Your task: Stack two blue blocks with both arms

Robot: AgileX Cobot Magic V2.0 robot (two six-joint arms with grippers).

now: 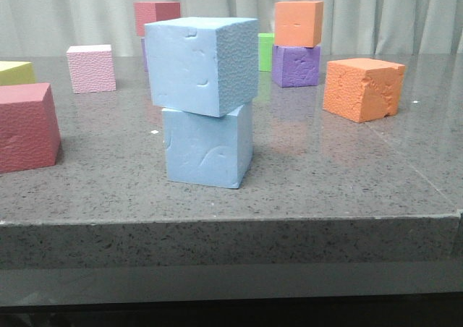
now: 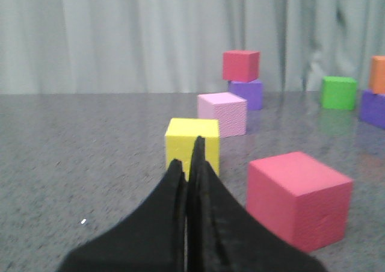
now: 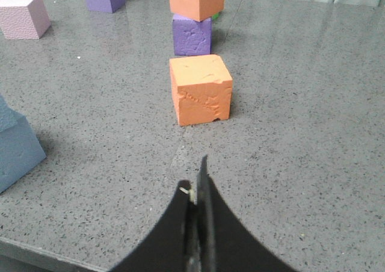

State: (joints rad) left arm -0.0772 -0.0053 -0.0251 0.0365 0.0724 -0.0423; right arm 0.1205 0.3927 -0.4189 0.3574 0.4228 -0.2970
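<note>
**Blue stack stands, both arms clear**

Upper blue block (image 1: 202,65) sits on lower blue block (image 1: 207,147), twisted & overhanging left, centre-near on table (image 1: 347,189). Left gripper (image 2: 187,163) & right gripper (image 3: 197,194): fingers together, empty. Stack lies left of right gripper, which looks nearer.

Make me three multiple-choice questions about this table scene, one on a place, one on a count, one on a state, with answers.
1. Where is the upper light-blue foam cube?
A. on the lower light-blue foam cube
B. on the pink foam cube
C. on the bare table

2. How many orange foam cubes show in the front view?
A. one
B. two
C. four

3. How is the left end effector?
A. open wide
B. gripping a cube
C. shut, empty

Answers: 1 A, it rests twisted atop its twin. 2 B, one tops a purple foam cube, one sits on the table. 3 C, fingers together, holding nothing.
</note>
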